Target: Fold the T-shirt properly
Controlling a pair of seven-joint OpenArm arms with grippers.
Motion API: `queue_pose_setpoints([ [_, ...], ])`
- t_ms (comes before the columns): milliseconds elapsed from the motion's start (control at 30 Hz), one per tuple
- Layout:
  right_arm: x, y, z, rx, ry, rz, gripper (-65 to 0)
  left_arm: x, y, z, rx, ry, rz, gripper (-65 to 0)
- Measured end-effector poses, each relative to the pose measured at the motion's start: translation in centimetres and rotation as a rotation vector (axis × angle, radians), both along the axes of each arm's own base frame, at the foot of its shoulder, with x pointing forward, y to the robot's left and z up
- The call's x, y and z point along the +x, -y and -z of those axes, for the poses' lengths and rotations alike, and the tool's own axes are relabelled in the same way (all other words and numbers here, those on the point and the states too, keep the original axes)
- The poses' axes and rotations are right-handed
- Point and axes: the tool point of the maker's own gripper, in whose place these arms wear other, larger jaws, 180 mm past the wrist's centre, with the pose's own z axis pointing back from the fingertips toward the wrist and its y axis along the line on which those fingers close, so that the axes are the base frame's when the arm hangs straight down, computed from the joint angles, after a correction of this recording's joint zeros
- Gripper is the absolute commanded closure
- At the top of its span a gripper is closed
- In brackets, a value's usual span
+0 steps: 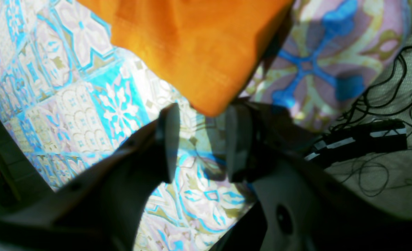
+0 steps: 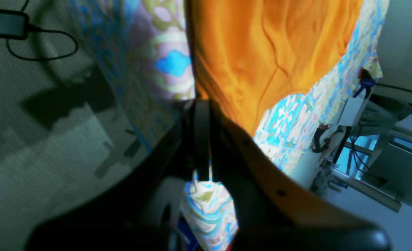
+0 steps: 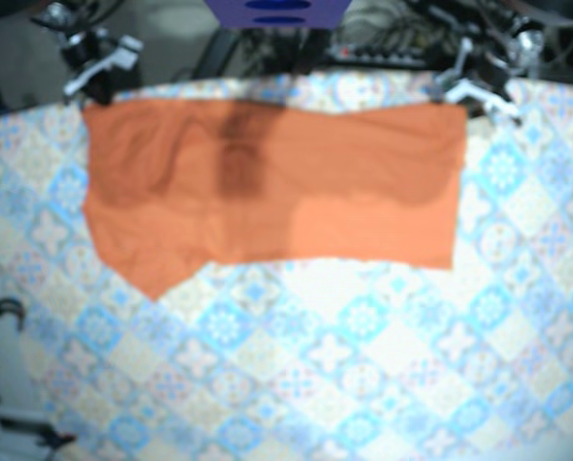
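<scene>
Orange shirt (image 3: 267, 182) lies flat along the far edge of the surface (image 3: 363, 365), long axis side to side, with a claw at each far corner. Left claw (image 1: 201, 139) is spread, with the corner just ahead. Right claw (image 2: 203, 108) is pressed together at the hem. Only its wrist view shows this, and whether it grips the hem cannot be told.

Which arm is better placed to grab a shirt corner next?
Left. The left gripper is open with the shirt corner right at its fingertips; the right gripper looks shut.
</scene>
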Motion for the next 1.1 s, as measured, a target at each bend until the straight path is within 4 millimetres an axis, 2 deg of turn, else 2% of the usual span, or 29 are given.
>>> queue_pose_setpoints([
  [233, 0.0, 0.0, 0.0, -0.001, 0.000, -0.001, -0.2, 0.0, 0.0, 0.0, 0.001, 0.001, 0.000, -17.9],
  [267, 0.0, 0.0, 0.0, -0.001, 0.000, -0.001, -0.2, 0.0, 0.0, 0.0, 0.000, 0.001, 0.000, -15.8],
  [367, 0.0, 0.1, 0.0, -0.001, 0.000, -0.001, -0.2, 0.0, 0.0, 0.0, 0.001, 0.001, 0.000, -4.0],
  [433, 0.0, 0.0, 0.0, -0.001, 0.000, -0.001, -0.2, 0.0, 0.0, 0.0, 0.000, 0.001, 0.000, 0.0],
  [900, 0.0, 0.0, 0.0, -0.001, 0.000, -0.001, -0.3, -0.1, 0.0, 0.0, 0.000, -0.002, 0.001, 0.0],
  [1033, 0.0, 0.0, 0.0, -0.001, 0.001, 0.000, -0.3, -1.4, -0.9, -0.1, 0.029, -0.037, 0.026, 0.0],
  [1100, 0.0, 0.0, 0.0, -0.001, 0.000, -0.001, -0.3, -1.8, -0.7, -0.1, 0.026, -0.044, 0.028, 0.0],
])
